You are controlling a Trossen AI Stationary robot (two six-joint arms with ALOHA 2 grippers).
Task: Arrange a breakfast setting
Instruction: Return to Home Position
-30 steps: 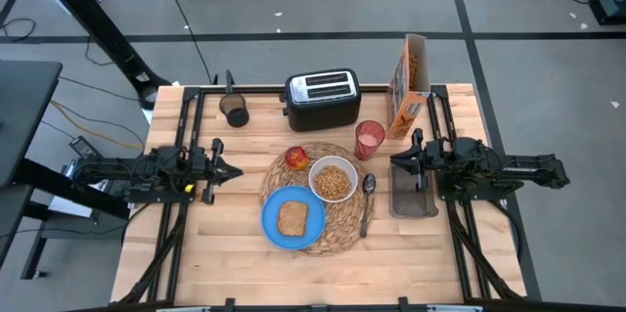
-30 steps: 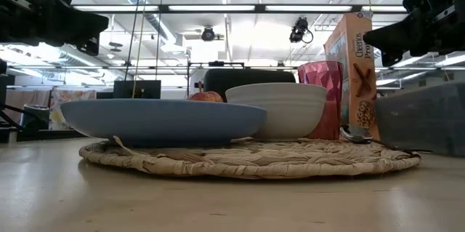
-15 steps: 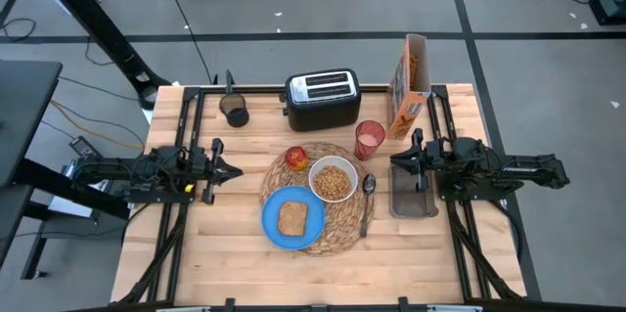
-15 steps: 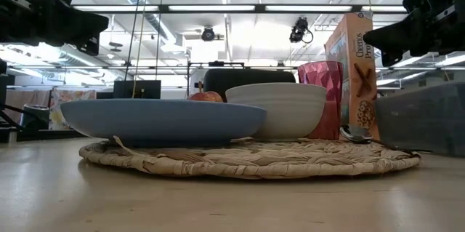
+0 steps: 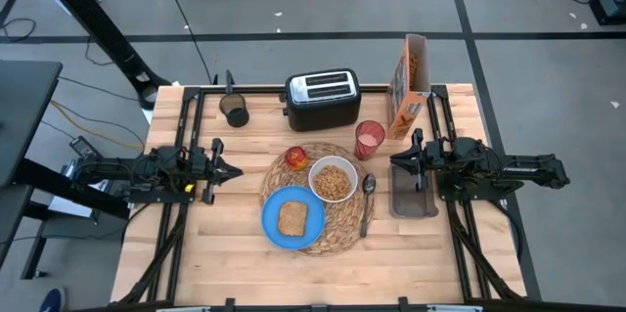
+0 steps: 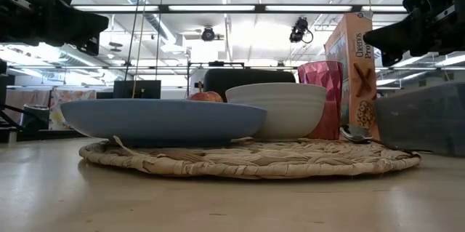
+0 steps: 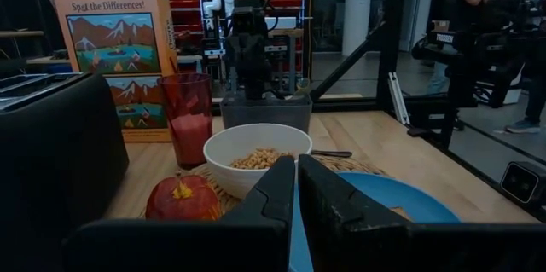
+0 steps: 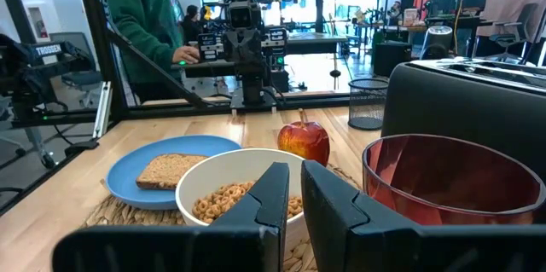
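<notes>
A round woven straw placemat lies at the table's middle. On it rest a blue plate with a toast slice, a white bowl of cereal, a red fruit and a metal spoon. A pink cup stands at the mat's far right edge. My left gripper is shut and empty, left of the mat. My right gripper is slightly open and empty, right of the mat, above the dark tray.
A black toaster stands at the far middle, a cereal box at the far right, a dark mesh cup at the far left. Bare wood lies at the near edge. A person in green stands beyond the table.
</notes>
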